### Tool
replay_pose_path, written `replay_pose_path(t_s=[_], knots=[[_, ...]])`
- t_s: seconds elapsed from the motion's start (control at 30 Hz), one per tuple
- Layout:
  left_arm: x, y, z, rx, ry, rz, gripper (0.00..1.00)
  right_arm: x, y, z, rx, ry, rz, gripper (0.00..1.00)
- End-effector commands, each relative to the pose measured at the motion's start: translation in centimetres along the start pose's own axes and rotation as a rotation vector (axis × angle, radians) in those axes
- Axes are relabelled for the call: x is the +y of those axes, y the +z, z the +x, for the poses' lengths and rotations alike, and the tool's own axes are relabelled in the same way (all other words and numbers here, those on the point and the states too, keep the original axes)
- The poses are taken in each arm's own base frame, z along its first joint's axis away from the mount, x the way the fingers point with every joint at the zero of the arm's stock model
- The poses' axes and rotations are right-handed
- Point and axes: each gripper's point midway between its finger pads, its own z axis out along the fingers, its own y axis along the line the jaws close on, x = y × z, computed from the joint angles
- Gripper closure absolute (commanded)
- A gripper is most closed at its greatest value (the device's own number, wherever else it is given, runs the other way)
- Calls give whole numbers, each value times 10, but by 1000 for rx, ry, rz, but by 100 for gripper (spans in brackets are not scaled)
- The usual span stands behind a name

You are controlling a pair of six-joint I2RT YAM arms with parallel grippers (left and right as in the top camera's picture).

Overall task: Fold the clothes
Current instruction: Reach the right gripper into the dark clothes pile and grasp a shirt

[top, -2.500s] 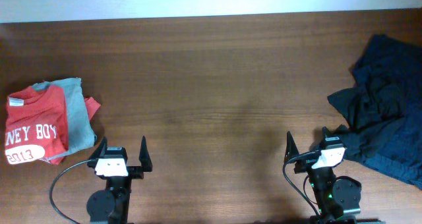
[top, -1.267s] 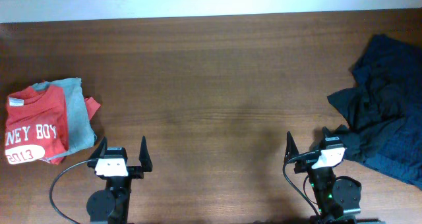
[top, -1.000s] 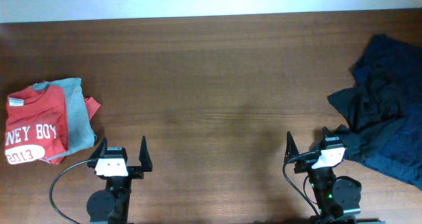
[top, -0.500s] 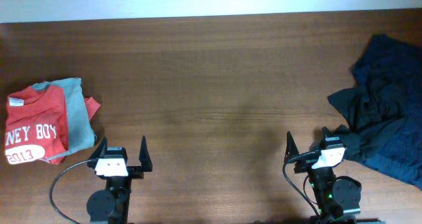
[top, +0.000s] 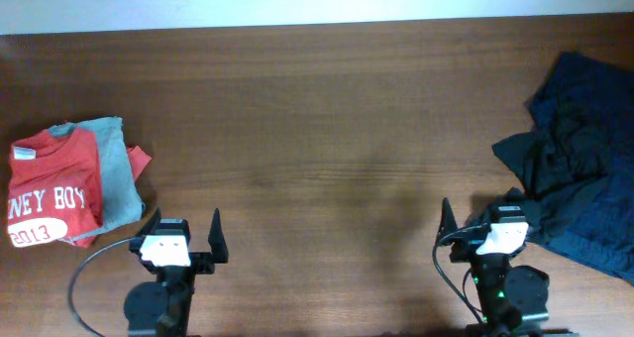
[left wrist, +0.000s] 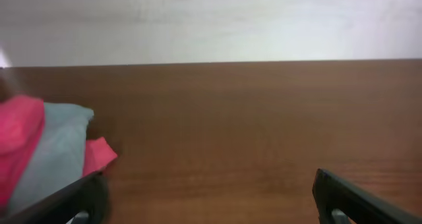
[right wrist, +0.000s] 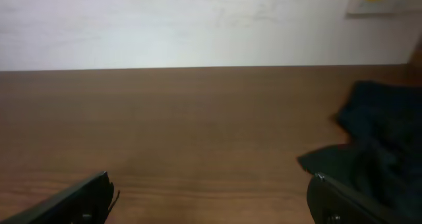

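Note:
A crumpled heap of dark clothes lies at the table's right edge, black fabric over navy; no chest logo shows. It also shows in the right wrist view. A folded stack lies at the left: a white-lettered red shirt on a grey one, also seen in the left wrist view. My left gripper is open and empty, just right of the stack. My right gripper is open and empty, its right finger at the heap's near-left edge.
The brown wooden table stretches between the two piles. A white wall runs along the far edge. Both arm bases sit at the front edge, with a cable looping by the left one.
My right gripper has shifted slightly to the right, toward the dark heap. The left gripper has barely moved. The clothes lie as before.

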Motion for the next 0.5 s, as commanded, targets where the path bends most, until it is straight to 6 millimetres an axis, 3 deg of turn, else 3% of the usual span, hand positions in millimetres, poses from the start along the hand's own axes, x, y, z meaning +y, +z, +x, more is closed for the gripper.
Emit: replay_pose_path(t_s=[0.0, 0.23, 0.47], knots=[[-4, -8, -41, -34, -10, 20, 1, -14, -15, -34, -40, -1, 79, 1], [-4, 5, -77, 129, -14, 19, 1, -16, -20, -56, 81, -6, 99, 1], [-4, 24, -97, 348, -19, 17, 1, -16, 1, -57, 395, -40, 119, 1]])
